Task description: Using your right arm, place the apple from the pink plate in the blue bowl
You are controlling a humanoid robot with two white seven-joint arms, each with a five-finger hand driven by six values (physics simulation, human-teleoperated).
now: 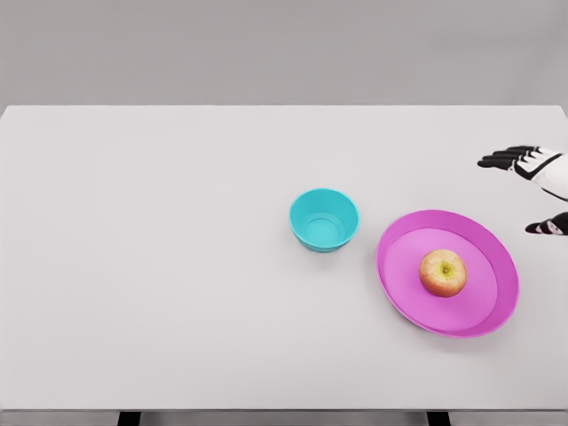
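Observation:
A red-yellow apple (443,272) rests upright in the middle of the pink plate (401,277) on the right side of the white table. The blue bowl (324,220) stands empty just left of the plate, a small gap between them. My right hand (521,191) comes in at the right edge, above and to the right of the plate. Its fingers (502,159) are spread and its thumb (543,227) is apart from them; it holds nothing and touches neither plate nor apple. My left arm is out of sight.
The white table (160,266) spans nearly the whole view, its front edge near the bottom of the picture. A grey wall lies behind it.

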